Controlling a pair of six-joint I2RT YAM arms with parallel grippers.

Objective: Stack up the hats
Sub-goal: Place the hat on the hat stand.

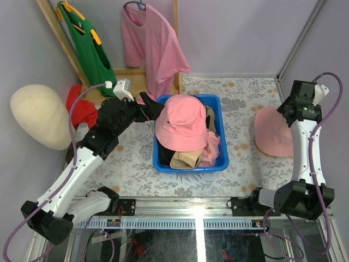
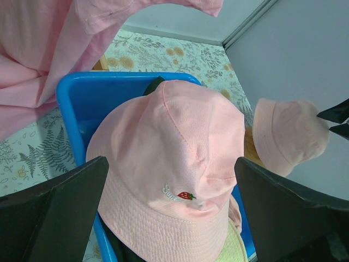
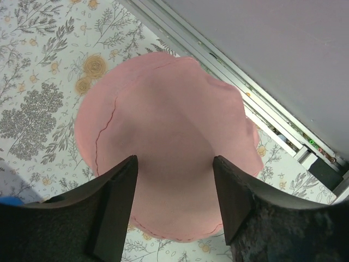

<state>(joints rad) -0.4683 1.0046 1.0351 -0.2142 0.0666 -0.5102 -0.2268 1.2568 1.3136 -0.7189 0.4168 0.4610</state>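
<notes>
As the overhead view shows, a pink bucket hat (image 1: 182, 123) tops the blue bin (image 1: 188, 168); a second pink hat (image 1: 270, 134) lies on the bench (image 1: 136, 164). Left wrist: left fingers (image 2: 60, 207) spread, facing the former. Right wrist: right fingers (image 3: 117, 202) spread above the latter; apparently just after releasing it.

The bucket hat (image 2: 174, 164) is matt pink cloth with a fine rib and an embroidered strawberry; the bin (image 2: 82, 103) holding it is smooth blue plastic with a slight sheen. The second hat (image 3: 163, 142) is matt pink cloth, softly napped, on a matt floral-printed cover (image 3: 38, 109). My left fingers (image 2: 60, 213) and right fingers (image 3: 109, 207) are matt black, the right ones faintly grainy.
</notes>
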